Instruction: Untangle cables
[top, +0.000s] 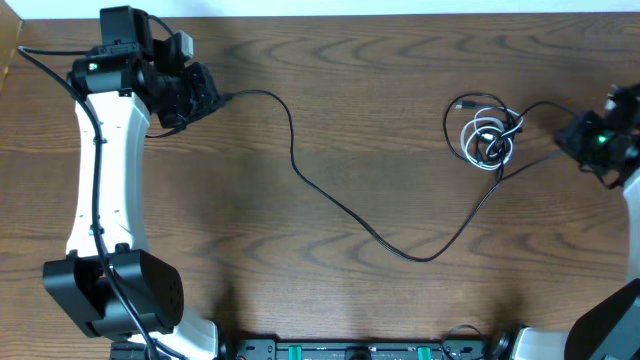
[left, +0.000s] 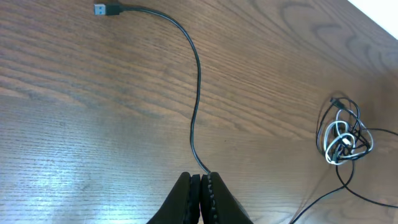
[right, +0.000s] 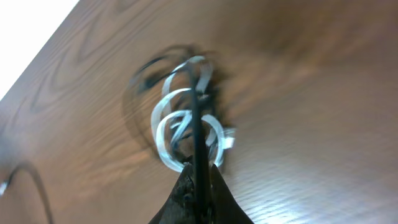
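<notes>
A long black cable (top: 330, 200) runs from below my left gripper (top: 218, 98) at the far left, sags across the table and rises into a small tangle (top: 487, 137) of white and black cables at the right. My left gripper (left: 201, 176) is shut with the black cable (left: 198, 81) on the table below its fingertips; that cable ends in a USB plug (left: 101, 10). The tangle (left: 343, 134) lies to the right. My right gripper (top: 562, 138) sits just right of the tangle. In the right wrist view it (right: 199, 163) is shut on a black cable (right: 196, 124) leading into the white loops (right: 159, 140).
The wooden table (top: 400, 60) ends at a pale far edge along the top. My left arm's white link (top: 105, 160) and black base (top: 110, 290) fill the left side. A black rail (top: 350, 350) lines the front edge.
</notes>
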